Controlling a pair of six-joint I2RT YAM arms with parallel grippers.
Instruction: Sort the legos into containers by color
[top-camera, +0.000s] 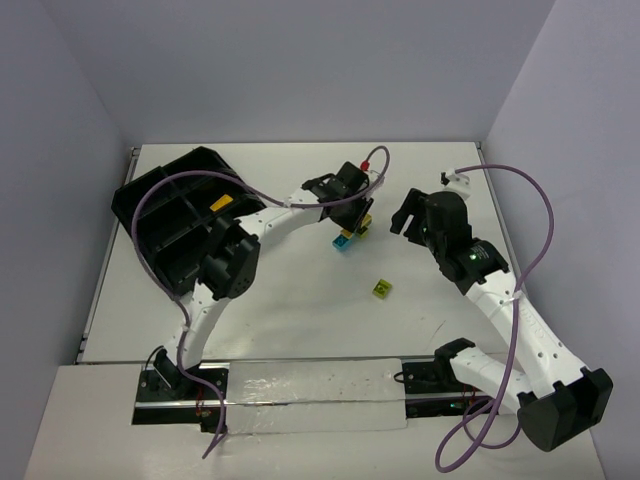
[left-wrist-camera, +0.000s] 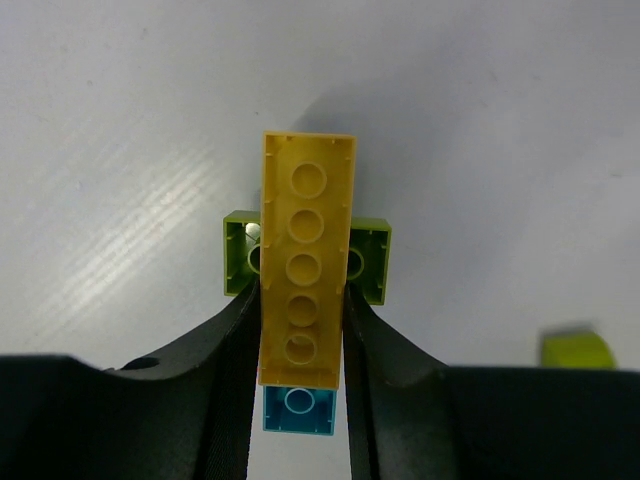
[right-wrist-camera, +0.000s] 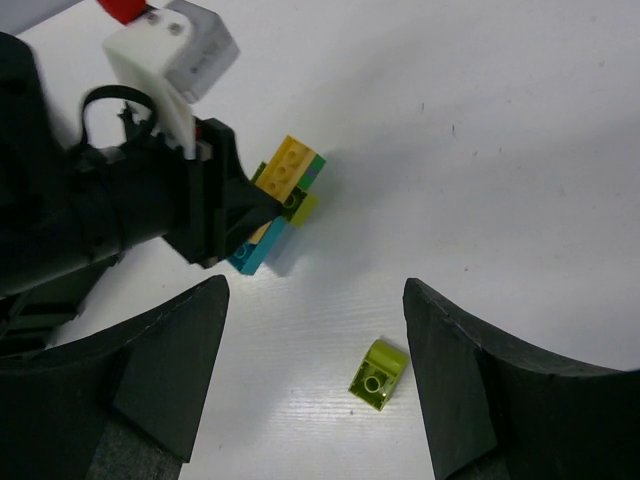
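Observation:
My left gripper (left-wrist-camera: 300, 340) is shut on a long yellow brick (left-wrist-camera: 305, 260), its fingers pressed on both long sides. Below that brick lie a lime green brick (left-wrist-camera: 372, 262) and a cyan brick (left-wrist-camera: 298, 408). In the top view this cluster (top-camera: 350, 236) sits at mid-table under the left gripper (top-camera: 352, 220). A loose lime green brick (top-camera: 381, 288) lies apart on the table; it also shows in the right wrist view (right-wrist-camera: 378, 374). My right gripper (right-wrist-camera: 315, 370) is open and empty above it. The black divided tray (top-camera: 165, 195) stands at the far left with a yellow brick (top-camera: 221, 204) inside.
The left arm's elbow (top-camera: 232, 262) hangs over the tray's near corner. The right gripper (top-camera: 408, 222) is close to the right of the left gripper. White walls enclose the table at the back and sides. Purple cables (top-camera: 545, 215) loop over both arms.

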